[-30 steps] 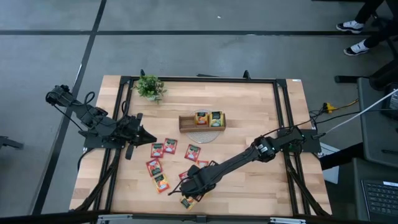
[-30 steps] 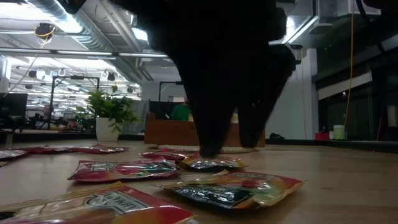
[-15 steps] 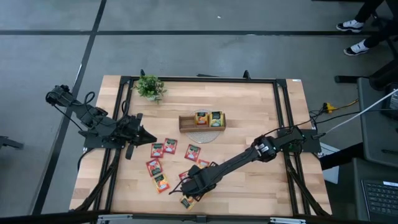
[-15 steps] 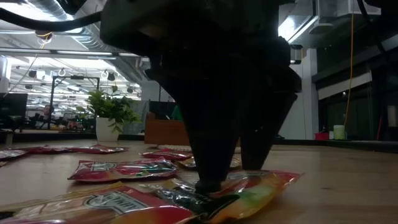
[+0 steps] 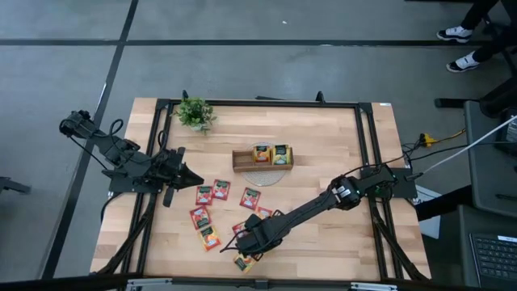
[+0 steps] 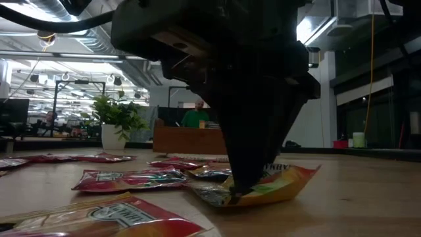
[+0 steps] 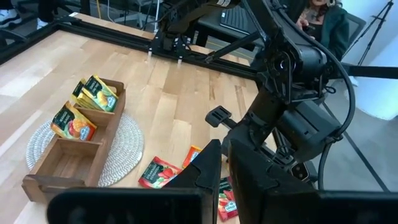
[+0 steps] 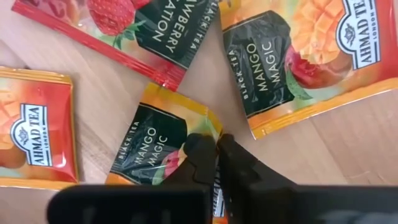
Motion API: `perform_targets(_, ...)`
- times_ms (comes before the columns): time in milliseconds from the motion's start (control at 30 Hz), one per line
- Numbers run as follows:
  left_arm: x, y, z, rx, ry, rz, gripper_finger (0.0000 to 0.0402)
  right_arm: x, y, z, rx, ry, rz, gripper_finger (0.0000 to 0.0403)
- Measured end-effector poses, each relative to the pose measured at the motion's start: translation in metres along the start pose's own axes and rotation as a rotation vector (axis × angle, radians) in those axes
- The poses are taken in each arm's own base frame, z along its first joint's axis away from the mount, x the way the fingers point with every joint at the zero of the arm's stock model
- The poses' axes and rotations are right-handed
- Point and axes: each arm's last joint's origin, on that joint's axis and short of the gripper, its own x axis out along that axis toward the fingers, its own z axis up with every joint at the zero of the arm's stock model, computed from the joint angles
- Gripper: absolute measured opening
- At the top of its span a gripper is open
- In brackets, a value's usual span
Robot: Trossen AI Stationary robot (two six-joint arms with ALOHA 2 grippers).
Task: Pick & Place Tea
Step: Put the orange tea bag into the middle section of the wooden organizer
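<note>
Tea sachets lie loose on the wooden table: red ones (image 5: 212, 192) left of centre and orange ones (image 5: 210, 237) nearer the front. My right gripper (image 5: 247, 251) is down at the front edge, shut on the edge of an orange mango sachet (image 6: 279, 186); its far side tilts up off the table. In the right wrist view the fingertips (image 8: 200, 149) pinch that sachet (image 8: 155, 146) together. The left gripper (image 5: 191, 177) hovers at the table's left side, shut and holding nothing.
A brown wooden tray (image 5: 240, 158) on a round mat stands mid-table with sachets in two of its compartments (image 5: 271, 153). A small potted plant (image 5: 194, 113) is at the back left. More sachets (image 8: 292, 56) lie close around the held one.
The right gripper has gone from open to shut, pinching the orange sachet, whose edge now tips up. The left arm has not moved.
</note>
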Motion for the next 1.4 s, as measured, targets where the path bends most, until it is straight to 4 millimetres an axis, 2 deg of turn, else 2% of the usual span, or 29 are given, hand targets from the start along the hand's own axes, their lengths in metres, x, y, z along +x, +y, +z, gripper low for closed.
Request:
perform_targets(133, 0.000, 0.000, 0.000, 0.000, 0.000, 0.000, 0.0029, -0.005, 0.000, 0.000, -0.003, -0.024, -0.021, 0.0007)
perform_targets(367, 0.000, -0.002, 0.004, -0.030, -0.043, -0.021, 0.0029, -0.033, 0.004, 0.005, -0.022, -0.076, -0.023, 0.0002)
perform_targets(533, -0.001, -0.006, 0.012, -0.066, -0.113, -0.058, 0.0029, -0.081, -0.008, 0.006, 0.062, -0.186, 0.003, 0.0002)
perform_targets(733, 0.002, -0.008, 0.015, -0.102, -0.156, -0.043, 0.0029, -0.117, -0.021, 0.010, 0.097, -0.307, 0.008, 0.0001)
perform_targets(867, 0.011, -0.010, 0.013, -0.119, -0.150, -0.008, 0.0037, -0.137, -0.035, 0.022, 0.140, -0.370, 0.026, 0.0001)
perform_targets(967, 0.022, -0.013, 0.009, -0.144, -0.124, 0.011, 0.0056, -0.151, -0.043, 0.029, 0.169, -0.434, 0.032, 0.0000)
perform_targets(1133, 0.041, -0.016, 0.005, -0.165, -0.100, 0.033, 0.0113, -0.174, -0.059, 0.037, 0.207, -0.520, 0.035, 0.0000)
perform_targets(1300, 0.060, -0.008, 0.002, -0.343, -0.064, 0.080, 0.0171, -0.192, -0.071, 0.041, 0.240, -0.610, 0.018, 0.0000)
perform_targets(1400, 0.070, -0.004, 0.003, -0.379, -0.030, 0.046, 0.0193, -0.198, -0.075, 0.043, 0.252, -0.639, 0.011, 0.0000)
